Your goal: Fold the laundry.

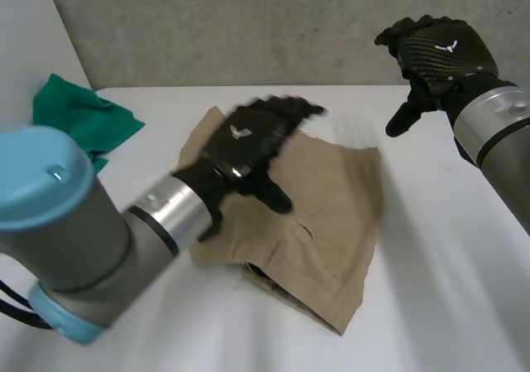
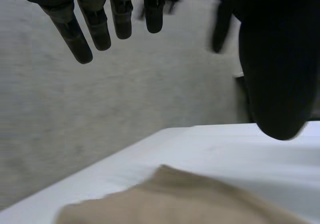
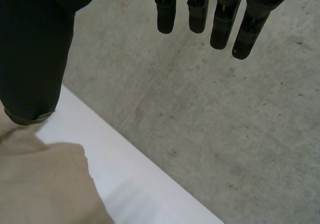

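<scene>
A folded tan garment (image 1: 323, 223) lies in the middle of the white table (image 1: 447, 306). My left hand (image 1: 248, 144) hovers over its left part, fingers straight and spread, holding nothing. In the left wrist view the fingers (image 2: 82, 32) and thumb (image 2: 277, 74) stand apart above the tan garment (image 2: 175, 201). My right hand (image 1: 435, 53) is raised above the table's far right side, clear of the garment, open and empty. Its fingers (image 3: 220, 19) and thumb (image 3: 32, 54) are spread, with the garment's edge (image 3: 45, 189) below the thumb.
A crumpled green cloth (image 1: 79, 119) lies at the table's far left. A grey concrete wall (image 1: 248, 24) stands behind the table. Bare table surface (image 1: 464, 248) lies to the right of and in front of the garment.
</scene>
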Available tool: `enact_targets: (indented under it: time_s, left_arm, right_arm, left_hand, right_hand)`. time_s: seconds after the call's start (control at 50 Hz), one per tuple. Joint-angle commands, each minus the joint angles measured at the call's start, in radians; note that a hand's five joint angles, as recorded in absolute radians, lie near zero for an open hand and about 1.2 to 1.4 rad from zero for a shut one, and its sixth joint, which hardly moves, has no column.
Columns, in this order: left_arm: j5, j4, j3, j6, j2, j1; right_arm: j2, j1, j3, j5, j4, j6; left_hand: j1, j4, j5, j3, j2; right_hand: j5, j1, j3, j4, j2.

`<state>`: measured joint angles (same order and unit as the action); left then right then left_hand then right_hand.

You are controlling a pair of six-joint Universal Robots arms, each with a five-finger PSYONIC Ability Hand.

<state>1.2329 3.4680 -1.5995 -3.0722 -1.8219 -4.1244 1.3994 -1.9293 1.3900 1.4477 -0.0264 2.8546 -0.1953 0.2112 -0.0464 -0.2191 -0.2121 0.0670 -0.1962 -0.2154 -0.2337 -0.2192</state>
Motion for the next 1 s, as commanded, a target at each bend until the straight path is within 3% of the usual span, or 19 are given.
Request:
enact_targets:
  time_s: [0.02,0.12,0.2,0.32,0.4,0.54,0.66,0.74,0.76,0.9,1.0]
  left_arm:
    - [-0.001,-0.009,-0.020,-0.005,0.061,-0.169]
    - [-0.003,-0.027,-0.068,-0.017,0.101,-0.226]
    - [-0.001,-0.029,-0.105,-0.111,0.101,-0.277]
    - [0.002,-0.032,-0.116,-0.320,0.029,-0.336]
    - [0.003,-0.030,-0.106,-0.378,-0.020,-0.375]
    - [0.002,-0.020,-0.099,-0.376,-0.031,-0.373]
    - [0.002,-0.020,-0.103,-0.375,-0.028,-0.367]
    - [0.002,-0.020,-0.111,-0.375,-0.019,-0.367]
    - [0.000,-0.020,-0.112,-0.375,-0.019,-0.369]
    - [0.003,-0.023,-0.119,-0.375,-0.007,-0.379]
    - [0.003,-0.024,-0.123,-0.367,0.010,-0.376]
  right_arm:
    - [-0.026,-0.002,-0.042,-0.001,0.178,-0.161]
    - [-0.082,-0.029,-0.031,-0.004,0.313,-0.267]
    - [-0.096,-0.108,0.017,-0.013,0.323,-0.252]
    - [-0.094,-0.166,0.178,-0.006,0.191,-0.052]
    - [-0.102,-0.181,0.289,-0.006,0.123,0.086]
    - [-0.181,-0.227,0.392,0.023,-0.024,0.163]
    - [-0.244,-0.235,0.396,0.072,-0.044,0.169]
    - [-0.260,-0.234,0.386,0.091,-0.064,0.164]
    - [-0.258,-0.224,0.379,0.097,-0.081,0.157]
    - [-0.234,-0.157,0.324,0.091,-0.181,0.051]
    - [-0.230,0.028,0.224,0.100,-0.207,-0.244]
  left_hand:
    - [0.002,-0.018,0.028,0.026,0.019]
    - [-0.012,-0.004,0.013,0.011,0.005]
    - [-0.012,-0.004,0.013,0.011,0.004]
    - [-0.012,-0.004,0.013,0.011,0.004]
    - [-0.009,-0.007,0.016,0.014,0.007]
    - [-0.009,-0.007,0.016,0.014,0.007]
    - [-0.006,-0.009,0.019,0.017,0.010]
    - [-0.003,-0.012,0.022,0.020,0.013]
    - [-0.006,-0.010,0.019,0.017,0.010]
    - [-0.006,-0.009,0.019,0.017,0.010]
    - [-0.003,-0.012,0.022,0.020,0.013]
  right_hand:
    - [-0.067,0.022,0.041,0.059,0.045]
    - [-0.067,0.022,0.041,0.059,0.045]
    - [-0.067,0.022,0.041,0.059,0.045]
    - [-0.067,0.022,0.041,0.059,0.045]
    - [-0.067,0.022,0.041,0.059,0.045]
    - [-0.067,0.022,0.041,0.059,0.045]
    - [-0.060,0.015,0.034,0.052,0.038]
    - [0.693,-0.738,-0.719,-0.700,-0.715]
    - [1.150,-1.195,-1.176,-1.158,-1.172]
    - [1.155,-1.200,-1.181,-1.163,-1.177]
    - [1.155,-1.200,-1.181,-1.163,-1.177]
